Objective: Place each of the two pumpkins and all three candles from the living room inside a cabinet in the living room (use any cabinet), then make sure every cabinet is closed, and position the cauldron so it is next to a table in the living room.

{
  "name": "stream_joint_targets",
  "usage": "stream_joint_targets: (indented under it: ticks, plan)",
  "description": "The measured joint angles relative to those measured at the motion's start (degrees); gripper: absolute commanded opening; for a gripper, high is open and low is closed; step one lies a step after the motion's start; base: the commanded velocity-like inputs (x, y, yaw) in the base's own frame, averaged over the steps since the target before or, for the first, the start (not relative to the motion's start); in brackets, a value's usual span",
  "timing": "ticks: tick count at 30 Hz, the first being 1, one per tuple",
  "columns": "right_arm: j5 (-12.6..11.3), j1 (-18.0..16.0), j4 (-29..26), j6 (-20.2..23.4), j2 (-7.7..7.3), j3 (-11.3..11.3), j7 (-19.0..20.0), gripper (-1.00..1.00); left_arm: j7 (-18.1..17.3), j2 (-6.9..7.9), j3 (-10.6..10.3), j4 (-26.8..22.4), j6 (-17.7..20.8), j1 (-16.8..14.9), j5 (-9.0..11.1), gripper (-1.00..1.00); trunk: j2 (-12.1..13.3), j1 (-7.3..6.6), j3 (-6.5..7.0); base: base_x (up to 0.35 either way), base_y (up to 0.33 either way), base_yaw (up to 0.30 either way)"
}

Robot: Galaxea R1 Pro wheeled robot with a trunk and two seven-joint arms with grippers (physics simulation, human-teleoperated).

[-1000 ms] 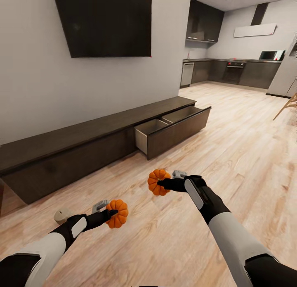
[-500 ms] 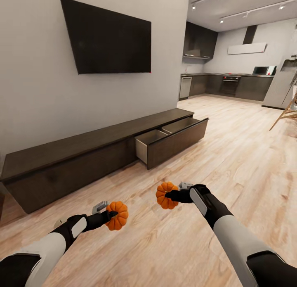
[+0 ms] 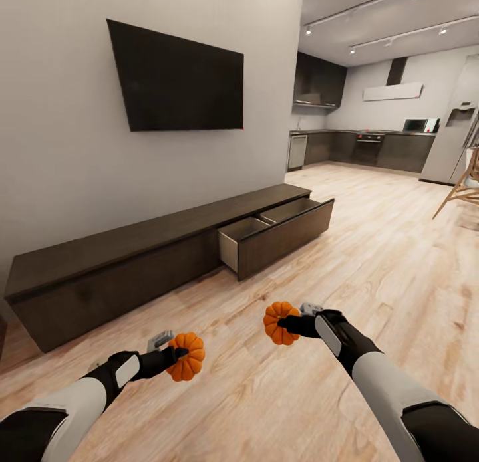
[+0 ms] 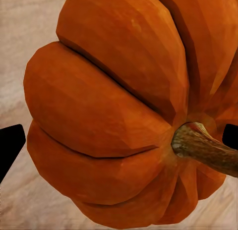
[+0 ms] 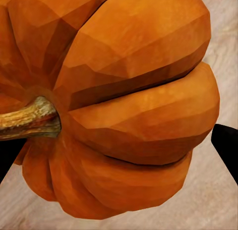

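Observation:
Each of my grippers carries a bright orange ribbed pumpkin above the wooden floor. My left gripper [image 3: 177, 353] is shut on one pumpkin [image 3: 187, 357] [image 4: 109, 116], whose brown stem [image 4: 203, 148] points sideways. My right gripper [image 3: 287, 324] is shut on the other pumpkin [image 3: 279, 322] [image 5: 134, 106]. The long, low dark brown cabinet [image 3: 126, 249] runs along the wall ahead on the left. Its drawer [image 3: 283, 231] at the far end stands pulled out, pale inside. Black fingertips [image 4: 10, 145] [image 5: 225, 143] flank the pumpkins in the wrist views. The candles, cauldron and table are out of view.
A black television [image 3: 176, 80] hangs on the wall above the cabinet. Pale wooden floor [image 3: 372, 262] stretches from me to the drawer and on to the dark kitchen cupboards [image 3: 372, 149] at the back. Wooden chair legs [image 3: 462, 189] stand at the right edge.
The head view has tilted up and shifted, so the television and ceiling show more. Both grippers keep their pumpkins. The drawer stays open.

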Motion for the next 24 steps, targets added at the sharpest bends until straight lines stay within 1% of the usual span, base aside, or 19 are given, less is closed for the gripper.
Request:
stream_joint_targets:
  ticks: [2, 3, 4, 8, 10, 13, 18, 24]
  plan:
    - [-0.04, 0.01, 0.28, -0.34, 0.03, 0.12, -0.04, -1.0, -0.01, 0.0, 0.2, 0.09, -0.02, 0.04, 0.04, -1.0, 0.02, -0.06, 0.44, 0.0, 0.0, 0.0]
    - [0.01, 0.04, 1.39, -0.45, 0.1, 0.26, -0.09, -1.0, 0.03, 0.01, 0.21, 0.19, -0.02, 0.04, 0.03, -1.0, 0.04, -0.08, 0.66, 0.0, 0.0, 0.0]
    - [0.23, 0.05, 3.17, -1.17, 0.17, 0.34, -0.11, -1.0, 0.12, 0.05, 0.07, 0.26, -0.03, 0.05, -0.09, -1.0, 0.05, -0.1, 0.88, 0.0, 0.0, 0.0]
    - [0.2, 0.0, 4.73, -4.23, 0.24, 0.21, -0.16, -1.0, 0.2, 0.17, 0.07, 0.3, -0.04, 0.09, -0.09, -1.0, 0.1, -0.21, 1.77, 0.0, 0.0, 0.0]
    - [0.26, 0.02, 5.83, -5.06, 0.24, 0.29, -0.31, -1.0, 0.21, 0.26, 0.13, 0.29, -0.03, 0.12, -0.09, -1.0, 0.13, -0.26, 2.21, 0.0, 0.0, 0.0]
    - [0.17, 0.02, 7.96, -5.49, 0.25, 0.26, -0.44, -1.0, 0.22, 0.39, 0.17, 0.3, -0.02, 0.16, -0.08, -1.0, 0.17, -0.34, 2.88, 0.0, 0.0, 0.0]
    - [0.11, 0.02, 9.99, -5.76, 0.12, 0.13, -0.57, -1.0, 0.28, 0.46, 0.14, 0.31, -0.02, 0.48, -0.07, -1.0, 0.24, -0.47, 3.99, 0.0, 0.0, 0.0]
    - [-0.2, 0.01, 11.38, -5.89, 0.12, 0.1, -0.58, -1.0, 0.31, 0.25, -0.03, 1.07, -0.58, 0.61, -0.13, -1.0, 0.32, -0.62, 5.32, 0.0, 0.0, 0.0]
